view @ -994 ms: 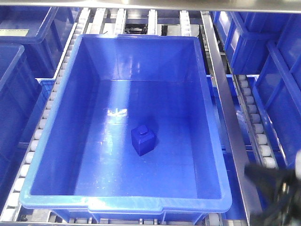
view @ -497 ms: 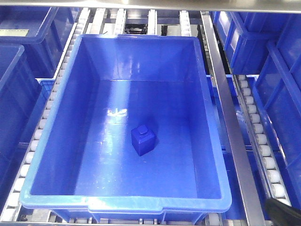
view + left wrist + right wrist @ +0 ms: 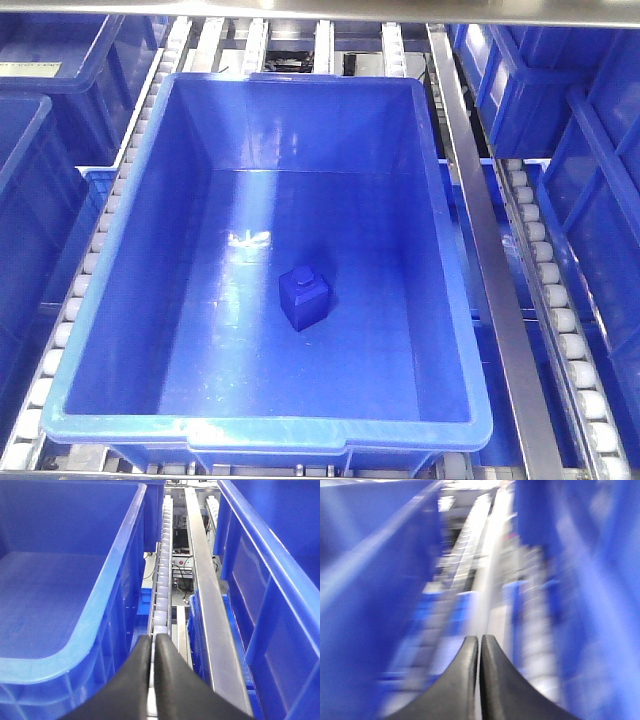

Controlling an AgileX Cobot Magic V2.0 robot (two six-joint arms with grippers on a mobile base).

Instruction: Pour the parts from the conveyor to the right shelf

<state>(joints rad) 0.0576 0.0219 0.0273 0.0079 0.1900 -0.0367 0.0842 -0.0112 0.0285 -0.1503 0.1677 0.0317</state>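
One of the parts [image 3: 305,296], a small blue cube with a stud on top, lies on the floor of a big blue crate [image 3: 130,200]. That crate rests on the roller rails. Neither gripper shows in the front view. In the left wrist view my left gripper [image 3: 153,639] is shut with nothing in it, above a roller rail [image 3: 162,580] between two crates. My right gripper [image 3: 480,639] is shut and empty too; its view is blurred by motion. The conveyor is in view.
More blue crates stand on both sides: at the left [image 3: 30,190] and at the right [image 3: 590,150]. A steel frame bar [image 3: 480,230] runs between the lanes. Cables and equipment [image 3: 181,565] show below the rails.
A dark arm at the lower right of the front view has dropped out of the frame. The crate and the part have not moved.
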